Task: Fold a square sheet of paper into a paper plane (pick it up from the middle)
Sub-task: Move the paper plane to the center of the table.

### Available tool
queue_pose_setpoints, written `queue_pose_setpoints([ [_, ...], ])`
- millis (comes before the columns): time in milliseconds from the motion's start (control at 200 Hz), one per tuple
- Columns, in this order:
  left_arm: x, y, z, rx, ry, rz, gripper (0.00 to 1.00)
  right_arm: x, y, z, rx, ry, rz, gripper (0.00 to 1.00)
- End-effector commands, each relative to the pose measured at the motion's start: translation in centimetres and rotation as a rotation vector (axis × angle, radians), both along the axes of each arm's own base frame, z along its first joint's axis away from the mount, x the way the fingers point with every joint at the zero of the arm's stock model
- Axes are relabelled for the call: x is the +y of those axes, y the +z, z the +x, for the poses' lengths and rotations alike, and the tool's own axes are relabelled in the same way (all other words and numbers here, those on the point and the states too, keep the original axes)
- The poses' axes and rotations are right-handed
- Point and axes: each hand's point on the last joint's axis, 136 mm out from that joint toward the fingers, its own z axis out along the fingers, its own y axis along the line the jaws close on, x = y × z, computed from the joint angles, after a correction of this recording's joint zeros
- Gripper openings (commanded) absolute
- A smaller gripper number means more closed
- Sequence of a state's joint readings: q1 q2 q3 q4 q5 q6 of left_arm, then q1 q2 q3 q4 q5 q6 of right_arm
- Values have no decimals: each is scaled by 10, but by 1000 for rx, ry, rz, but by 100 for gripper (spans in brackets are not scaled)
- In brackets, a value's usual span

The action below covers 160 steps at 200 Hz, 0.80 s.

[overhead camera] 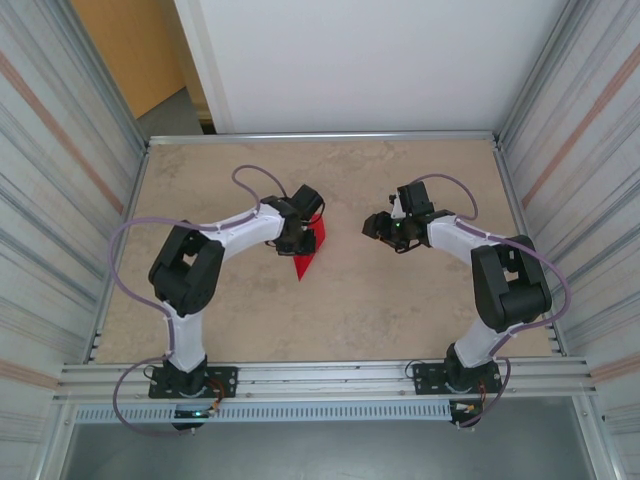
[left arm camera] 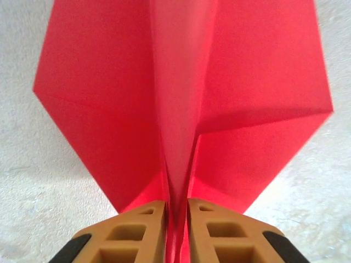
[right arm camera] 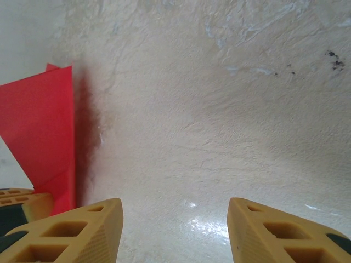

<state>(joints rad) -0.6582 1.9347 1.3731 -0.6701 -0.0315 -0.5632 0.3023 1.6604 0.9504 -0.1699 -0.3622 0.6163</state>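
Observation:
The square sheet of paper is folded into a bright red paper plane [overhead camera: 310, 250] near the middle of the table, its pointed nose toward the near edge. My left gripper [overhead camera: 297, 238] is shut on its central fold. In the left wrist view the tan fingers pinch that fold at my left gripper [left arm camera: 176, 204], and the paper plane [left arm camera: 109, 98] spreads its two wings to either side beyond them. My right gripper [overhead camera: 373, 226] hangs to the right of the plane, apart from it. In the right wrist view my right gripper [right arm camera: 175, 211] stands open over bare table, with the paper plane [right arm camera: 44, 126] at the left edge.
The beige tabletop [overhead camera: 400, 310] is bordered by a raised metal frame [overhead camera: 320, 137] and corrugated walls on both sides. Both arm bases sit on the rail [overhead camera: 320, 378] at the near edge. A few dark specks [right arm camera: 334, 57] mark the surface.

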Motion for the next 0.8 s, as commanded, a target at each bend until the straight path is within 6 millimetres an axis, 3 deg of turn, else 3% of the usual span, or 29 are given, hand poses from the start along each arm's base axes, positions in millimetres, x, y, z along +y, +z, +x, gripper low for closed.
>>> queue_pose_setpoints([
  [0,0,-5,-1,25,-14,28,19,-6,2,-4,-9,3,-28,53],
  [306,-2,-15,-5,55,-24,26,29,-5,0,-4,-4,3,-29,53],
  [797,10,-45,0,57,45,111,47,-9,2,-3,-5,-9,-37,53],
])
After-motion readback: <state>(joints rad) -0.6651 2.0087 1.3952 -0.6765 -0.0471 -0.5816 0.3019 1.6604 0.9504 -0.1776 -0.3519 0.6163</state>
